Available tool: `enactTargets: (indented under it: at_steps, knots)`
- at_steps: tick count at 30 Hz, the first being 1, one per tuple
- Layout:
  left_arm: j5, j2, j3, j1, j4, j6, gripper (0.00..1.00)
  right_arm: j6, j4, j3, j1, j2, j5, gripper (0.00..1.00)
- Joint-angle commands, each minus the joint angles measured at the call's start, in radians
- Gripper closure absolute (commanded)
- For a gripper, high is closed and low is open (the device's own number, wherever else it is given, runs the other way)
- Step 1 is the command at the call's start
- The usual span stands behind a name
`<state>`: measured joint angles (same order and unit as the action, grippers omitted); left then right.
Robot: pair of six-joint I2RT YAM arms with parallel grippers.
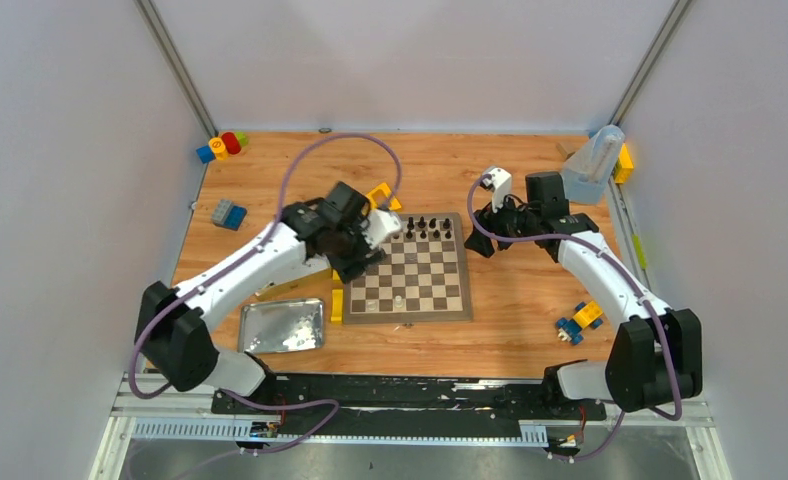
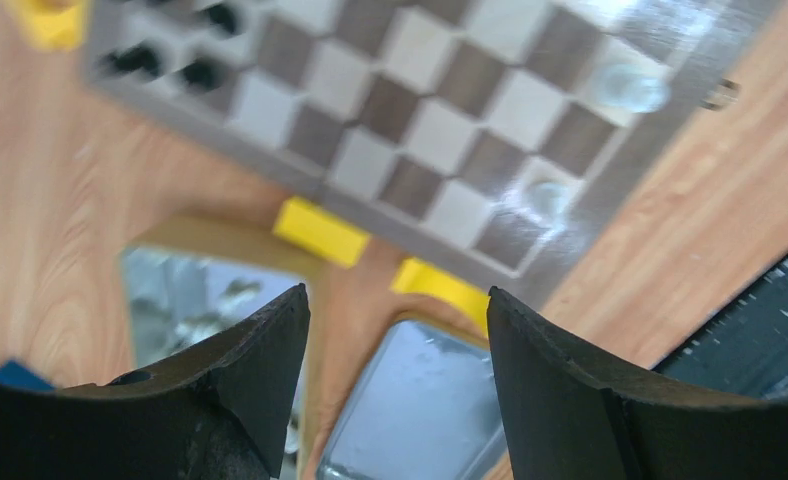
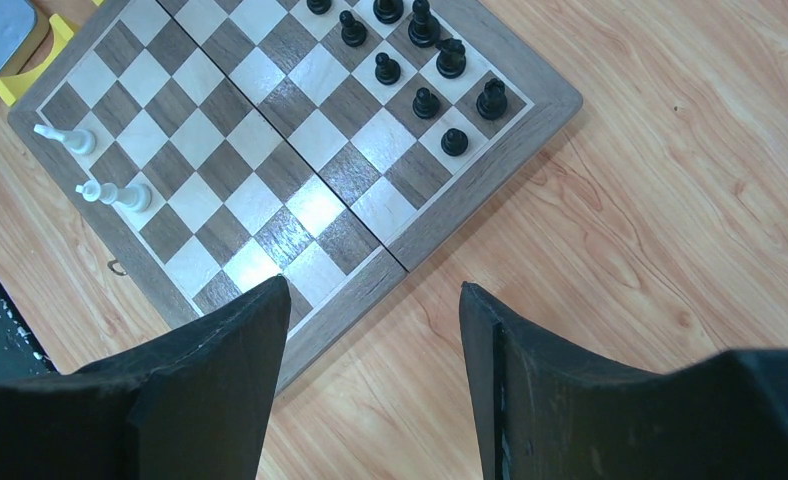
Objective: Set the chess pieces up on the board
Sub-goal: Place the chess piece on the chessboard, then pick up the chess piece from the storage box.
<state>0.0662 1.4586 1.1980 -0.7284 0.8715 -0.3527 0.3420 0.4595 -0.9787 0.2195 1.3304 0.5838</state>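
1. The metal tin (image 1: 282,325) lies on the table to the near left, just off the board's left edge. Pale specks in it are only reflections; the unplaced white men lie in the box behind it.
2. The left gripper (image 2: 396,295) hangs over the board's left margin, its jaws apart with nothing between them. Its wrist view shows shiny tin metal almost straight below the fingers. If the next pick comes from the box, the move would be short, down and towards the near left. This arm is clearly the nearer one.
3. The chessboard (image 1: 420,270) lies flat at the table's centre, between the two arms.
4. Two white pieces (image 3: 115,192) stand by the board's near edge, left of centre. The black pieces (image 3: 426,100) cluster upright in the far rows.
5. The right gripper (image 3: 372,288) hovers off the board's far right side, over bare wood. Its jaws are spread and empty, with the black cluster on its side.
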Motion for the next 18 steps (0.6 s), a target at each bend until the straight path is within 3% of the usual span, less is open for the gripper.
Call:
enactTargets:
  at_steps: [1, 5, 9, 18]
  knots:
    - [0.056, -0.083, 0.036, 0.225, 0.007, 0.015, 0.26, 0.007, -0.01, -0.011, -0.004, 0.009, 0.027, 0.36]
    - [0.098, -0.073, 0.032, 0.402, 0.02, 0.024, 0.29, 0.006, -0.011, -0.013, -0.003, 0.015, 0.029, 0.36]
    - [0.093, -0.007, 0.02, 0.507, -0.001, 0.04, 0.33, 0.006, -0.011, -0.017, -0.004, 0.019, 0.031, 0.36]
    - [0.043, 0.137, -0.049, 0.537, -0.15, 0.04, 0.37, 0.007, -0.01, -0.012, -0.004, 0.018, 0.025, 0.36]
